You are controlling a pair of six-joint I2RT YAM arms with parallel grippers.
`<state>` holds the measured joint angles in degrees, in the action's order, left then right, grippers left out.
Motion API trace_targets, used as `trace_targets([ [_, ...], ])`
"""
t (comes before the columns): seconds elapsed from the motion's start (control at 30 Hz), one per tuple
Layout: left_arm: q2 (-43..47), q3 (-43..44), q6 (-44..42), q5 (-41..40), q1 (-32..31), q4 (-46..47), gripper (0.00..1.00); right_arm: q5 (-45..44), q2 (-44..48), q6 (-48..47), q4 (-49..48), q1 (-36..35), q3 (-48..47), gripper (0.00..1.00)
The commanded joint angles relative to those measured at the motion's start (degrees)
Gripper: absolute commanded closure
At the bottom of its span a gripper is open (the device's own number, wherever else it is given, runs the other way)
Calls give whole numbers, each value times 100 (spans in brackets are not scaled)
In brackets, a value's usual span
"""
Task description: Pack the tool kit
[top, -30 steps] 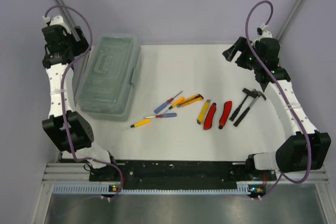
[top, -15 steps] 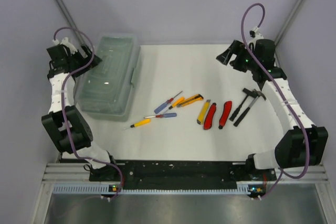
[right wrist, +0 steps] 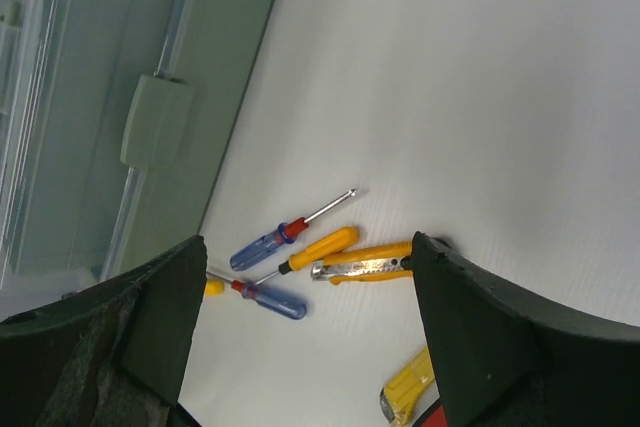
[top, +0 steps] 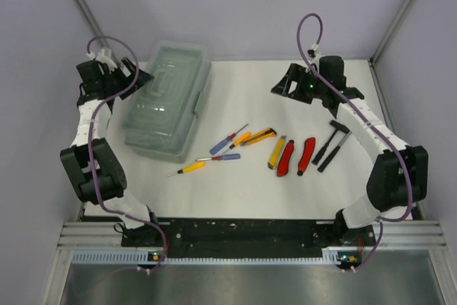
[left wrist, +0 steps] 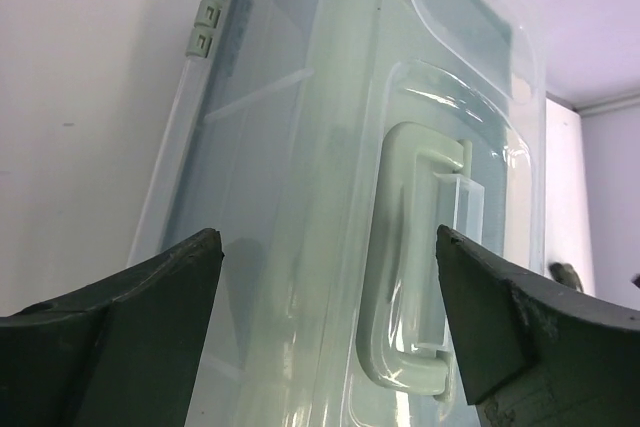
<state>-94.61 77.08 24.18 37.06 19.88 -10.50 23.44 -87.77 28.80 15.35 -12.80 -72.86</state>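
The pale green toolbox (top: 168,101) lies closed at the table's left, its translucent lid and handle (left wrist: 415,267) filling the left wrist view. My left gripper (top: 139,76) is open at the middle of the box's left long side, jaws wide and empty over the lid. My right gripper (top: 282,83) is open and empty above the table's far middle. Small screwdrivers (top: 227,139) with blue and yellow handles, yellow utility knives (top: 258,136), red utility knives and black hammers (top: 332,144) lie loose on the table. The right wrist view shows the screwdrivers (right wrist: 285,242) and a knife (right wrist: 365,262).
The box's front latch (right wrist: 155,122) shows in the right wrist view. A second yellow knife (top: 277,151) lies beside the red utility knives. Grey walls stand close behind and to the sides. White table (top: 243,198) lies bare in front of the tools.
The toolbox has slid and turned to the right. My left gripper moved right along with it. My right gripper swung left toward the table's middle.
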Motion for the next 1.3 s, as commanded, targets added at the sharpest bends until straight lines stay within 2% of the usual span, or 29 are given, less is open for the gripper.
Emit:
trace_targets([
  [0.0,-233,-105,692,663,-590,364,11,20,-188,231,-524,-214,-150,19],
  [0.2,-514,-114,1640,-5,-1021,918,12,195,-706,863,-1174,-539,-26,19],
  [0.27,-672,52,1800,108,-1013,997,13,353,-943,1048,-1402,-645,-96,20],
  [0.4,-761,789,1389,-128,-881,568,13,661,-1356,1286,-1807,-855,-307,20],
  [0.5,-595,1115,966,-409,-749,357,7,811,-1559,1391,-2237,-1022,-352,18],
  [0.57,-402,1160,685,-655,-652,303,2,855,-1725,1470,-2492,-1119,-413,16],
  [0.7,151,731,394,-1244,-459,434,2,987,-2059,1655,-2871,-1348,-597,16],
  [0.83,706,-262,1140,-790,-64,1287,2,1057,-2385,1997,-3055,-1541,-800,16],
  [1.0,1040,-903,1255,379,-19,1172,2,900,-2622,2376,-3547,-1673,-651,12],
  [1.1,1260,-1449,1387,609,-19,1305,2,838,-2737,2552,-3733,-1726,-641,11],
  [1.27,1445,-1854,1308,689,-46,1050,2,855,-3079,2771,-3908,-1779,-808,12],
])
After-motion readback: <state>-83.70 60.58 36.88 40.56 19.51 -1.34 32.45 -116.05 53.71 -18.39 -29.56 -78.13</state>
